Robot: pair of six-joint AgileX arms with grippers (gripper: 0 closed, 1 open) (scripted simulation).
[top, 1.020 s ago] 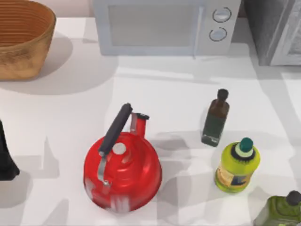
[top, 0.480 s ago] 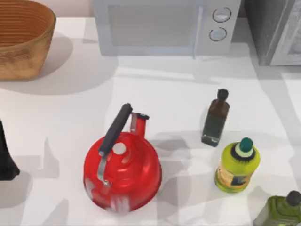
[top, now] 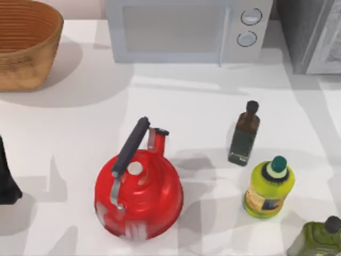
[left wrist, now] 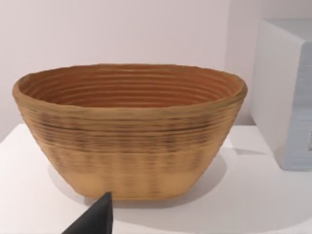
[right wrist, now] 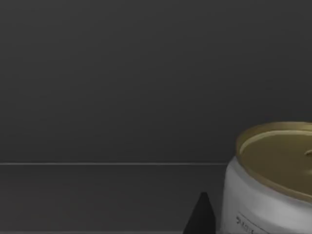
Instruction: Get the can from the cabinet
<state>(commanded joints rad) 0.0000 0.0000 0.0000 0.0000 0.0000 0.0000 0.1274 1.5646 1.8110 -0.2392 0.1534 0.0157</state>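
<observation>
Can, white-bodied with a gold lid, stands on a dark shelf inside the grey cabinet, whose corner sits at the upper right of the top view. A dark fingertip of the right end effector shows just beside the can; whether that end effector is released or clenched cannot be told. The left arm rests at the left edge of the surface, its camera facing the woven basket. A red kettle, a microwave and three bottles also stand on the surface.
</observation>
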